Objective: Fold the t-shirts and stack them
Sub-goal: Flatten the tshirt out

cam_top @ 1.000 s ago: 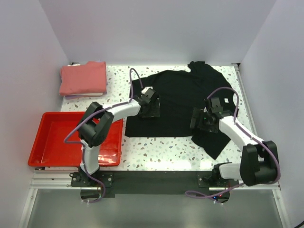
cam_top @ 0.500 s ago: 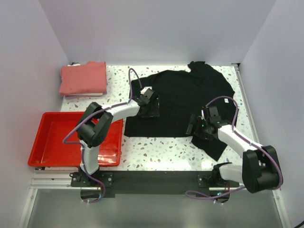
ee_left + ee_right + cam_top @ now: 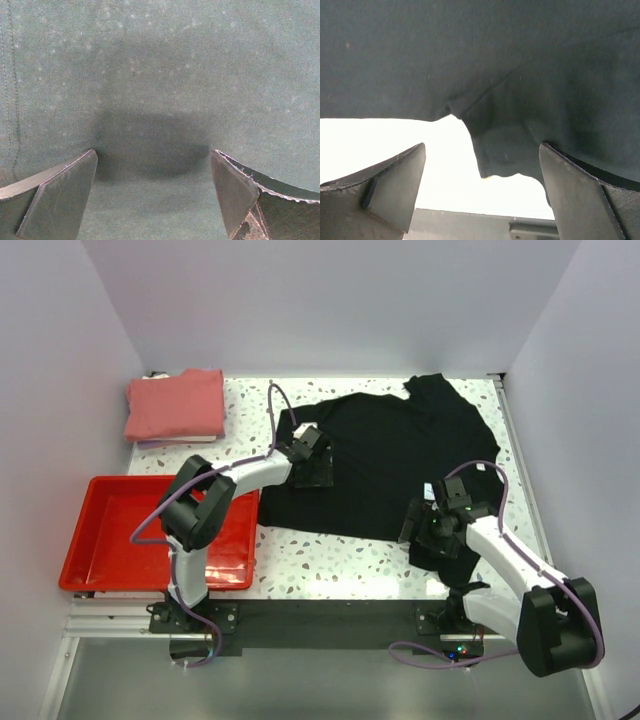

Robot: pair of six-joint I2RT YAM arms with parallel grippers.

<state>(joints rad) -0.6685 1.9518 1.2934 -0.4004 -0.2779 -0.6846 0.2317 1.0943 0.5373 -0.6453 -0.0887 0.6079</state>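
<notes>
The black t-shirt (image 3: 390,455) lies spread over the middle and right of the table. My left gripper (image 3: 315,468) rests on its left part. In the left wrist view it (image 3: 152,172) is open, with flat black cloth (image 3: 160,75) under and between the fingers. My right gripper (image 3: 430,530) is over the shirt's near right corner. In the right wrist view it (image 3: 482,167) is open, and a bunched corner of the black cloth (image 3: 505,140) hangs between the fingers over the white table. The salmon-pink t-shirt (image 3: 175,405) lies folded at the far left.
A red plastic tray (image 3: 95,540) sits at the near left, beside the left arm. White walls close in the left, back and right sides. The table's near edge and a metal rail (image 3: 320,615) run just below the right gripper.
My right gripper has moved toward the near edge of the table. The black shirt's near right part has shifted and bunched with it. The left gripper has stayed in place.
</notes>
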